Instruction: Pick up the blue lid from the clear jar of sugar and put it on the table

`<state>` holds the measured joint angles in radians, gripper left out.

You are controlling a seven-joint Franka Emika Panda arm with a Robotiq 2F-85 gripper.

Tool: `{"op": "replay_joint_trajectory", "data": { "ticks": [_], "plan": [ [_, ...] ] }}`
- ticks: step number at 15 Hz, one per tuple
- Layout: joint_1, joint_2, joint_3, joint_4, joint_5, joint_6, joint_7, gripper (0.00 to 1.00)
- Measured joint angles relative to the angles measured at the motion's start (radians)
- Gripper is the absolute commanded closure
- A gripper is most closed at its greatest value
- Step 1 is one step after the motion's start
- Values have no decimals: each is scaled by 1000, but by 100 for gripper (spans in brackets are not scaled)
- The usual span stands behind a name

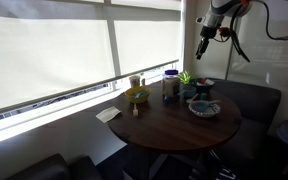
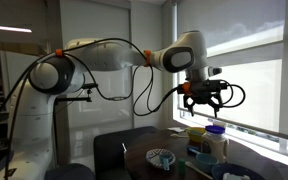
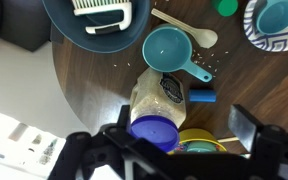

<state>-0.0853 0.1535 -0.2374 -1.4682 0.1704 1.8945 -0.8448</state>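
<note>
The clear jar of sugar [image 1: 170, 87] stands upright near the window edge of the round dark table [image 1: 179, 128], with the blue lid [image 1: 171, 73] on top. Both show in an exterior view, the jar [image 2: 215, 147] and the lid [image 2: 215, 129]. In the wrist view the lid [image 3: 152, 131] sits on the jar [image 3: 160, 95], seen from above. My gripper [image 1: 205, 42] hangs high above the table, open and empty, also in an exterior view [image 2: 204, 101]. In the wrist view its fingers [image 3: 184, 126] are spread, with the lid near the left finger.
A yellow bowl [image 3: 200, 140] sits right beside the jar. Close by are a teal cup [image 3: 169, 48], a small blue block [image 3: 203, 97], a wooden spoon [image 3: 187, 29], a dark bowl [image 3: 89, 22] and a patterned bowl [image 3: 277, 22]. A potted plant [image 1: 185, 78] stands next to the jar.
</note>
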Motion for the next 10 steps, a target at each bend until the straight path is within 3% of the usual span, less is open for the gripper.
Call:
{"op": "replay_joint_trajectory", "data": {
  "ticks": [3, 10],
  "plan": [
    [-20, 155, 52, 132, -21, -29, 22, 0],
    [7, 372, 147, 448, -225, -152, 115, 0]
  ]
}}
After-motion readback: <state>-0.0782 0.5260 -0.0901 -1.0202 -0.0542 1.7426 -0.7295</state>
